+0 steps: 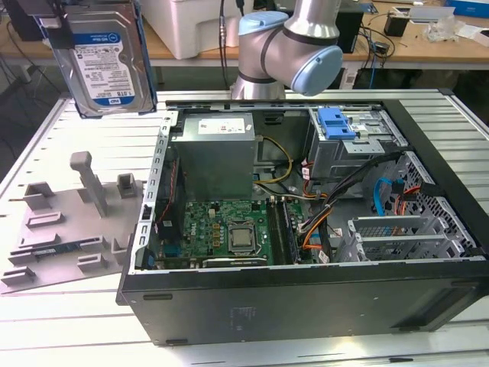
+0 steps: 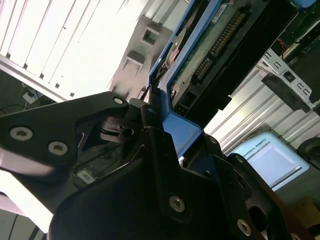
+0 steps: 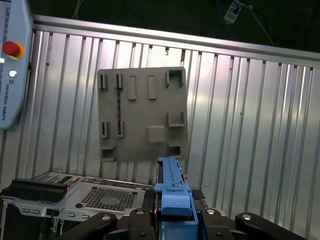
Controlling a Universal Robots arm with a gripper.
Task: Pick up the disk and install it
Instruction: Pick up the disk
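Note:
The disk [image 1: 103, 61] hangs in the air at the exterior view's upper left, above the slatted table and beside the open computer case. It is a silver drive with a blue-and-white label in a blue carrier rail, tilted with its label towards the camera. My gripper [image 1: 53, 27] is shut on its top edge. In the second wrist view the black fingers [image 2: 150, 150] clamp the blue rail [image 2: 172, 117], and the disk's green circuit board [image 2: 210, 55] faces sideways. In the first wrist view the rail [image 3: 172, 192] juts out from between the gripper's [image 3: 172, 220] fingers.
The open black computer case [image 1: 306, 306] lies on its side with a grey power supply [image 1: 214, 153], a motherboard [image 1: 229, 229] and a blue bracket [image 1: 336, 122] in the drive bay. A grey fixture plate [image 1: 69, 229] sits below the disk. The arm's base [image 1: 298, 53] stands behind the case.

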